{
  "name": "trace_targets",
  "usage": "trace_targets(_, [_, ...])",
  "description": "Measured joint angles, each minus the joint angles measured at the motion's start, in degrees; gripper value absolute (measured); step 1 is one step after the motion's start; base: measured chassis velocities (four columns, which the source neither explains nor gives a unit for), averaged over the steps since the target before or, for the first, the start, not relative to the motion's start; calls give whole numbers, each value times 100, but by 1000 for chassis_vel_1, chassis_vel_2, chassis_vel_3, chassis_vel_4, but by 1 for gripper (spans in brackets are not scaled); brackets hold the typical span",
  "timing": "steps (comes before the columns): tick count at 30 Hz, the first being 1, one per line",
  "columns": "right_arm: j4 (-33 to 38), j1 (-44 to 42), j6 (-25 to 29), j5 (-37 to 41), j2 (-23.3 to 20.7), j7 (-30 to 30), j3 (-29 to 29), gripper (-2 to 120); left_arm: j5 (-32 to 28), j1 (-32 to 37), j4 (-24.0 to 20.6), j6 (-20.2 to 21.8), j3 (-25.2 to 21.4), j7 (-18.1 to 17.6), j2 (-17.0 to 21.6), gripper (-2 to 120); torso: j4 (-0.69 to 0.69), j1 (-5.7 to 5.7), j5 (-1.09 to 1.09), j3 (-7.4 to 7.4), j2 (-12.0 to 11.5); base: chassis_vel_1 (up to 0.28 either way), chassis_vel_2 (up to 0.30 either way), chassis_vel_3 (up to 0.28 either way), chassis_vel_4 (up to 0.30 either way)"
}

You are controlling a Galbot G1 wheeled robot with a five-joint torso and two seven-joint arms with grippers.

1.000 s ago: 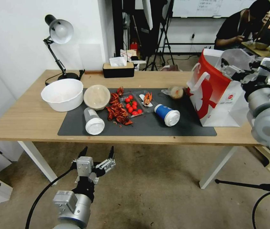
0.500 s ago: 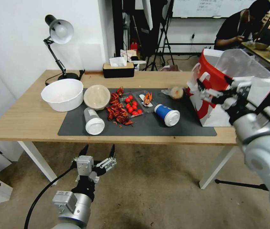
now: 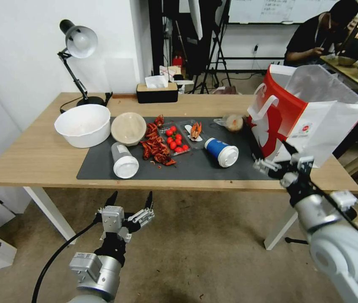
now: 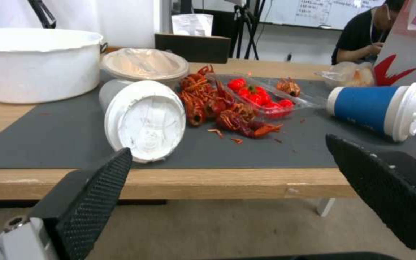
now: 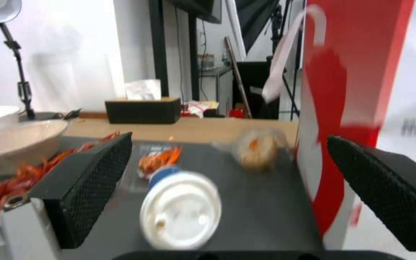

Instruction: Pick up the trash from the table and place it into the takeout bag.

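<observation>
On the table [image 3: 40,158] the trash lies across a dark mat. A blue paper cup [image 3: 222,152] [image 4: 374,110] [image 5: 181,213] lies on its side, lid toward me. A clear lidded cup [image 3: 124,160] [image 4: 143,119] lies at the mat's front left. Behind it is a beige bowl [image 3: 128,127] [image 4: 145,65]. A small clear bag [image 3: 231,122] [image 5: 258,148] rests beside the takeout bag [image 3: 301,122] [image 5: 347,90], which stands upright at the right. My right gripper [image 3: 273,156] [image 5: 228,137] is open and empty at the table's front edge, near the bag's foot. My left gripper [image 3: 130,200] [image 4: 227,146] hangs open below the front edge.
A large white bowl [image 3: 82,124] sits at the left. Red crayfish shells [image 3: 156,147] and a clear tray of tomatoes [image 3: 174,141] lie mid-mat. A desk lamp [image 3: 78,42] and a black tissue box [image 3: 157,91] stand along the far edge.
My right arm has swung down from the top of the takeout bag to the table's front edge, its gripper open and empty. The left arm has stayed put.
</observation>
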Motion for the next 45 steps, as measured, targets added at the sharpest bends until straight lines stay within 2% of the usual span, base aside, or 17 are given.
trace_targets(3, [-86, -428, 386, -128, 212, -83, -15, 100, -8, -18, 31, -2, 5, 11, 14, 100, 0, 0, -1, 0, 0, 0, 0, 0, 0])
trace_targets(20, [-434, -1111, 1177, -405, 560, -381, -212, 100, -72, -59, 89, -3, -12, 25, 64, 100, 0, 0, -1, 0, -1, 0, 0, 0, 0])
trace_targets(37, [-505, -1047, 1099, -541, 650, -338, -332, 100, -76, -84, 180, -62, -19, 51, 68, 100, -1, 0, -1, 0, -1, 0, 0, 0, 0])
trace_targets(45, [-605, 306, 513, 45, 222, -431, -512, 100, -108, -126, 184, -67, -87, 52, 101, 100, 0, 1, 0, 1, -1, 0, 0, 0, 0])
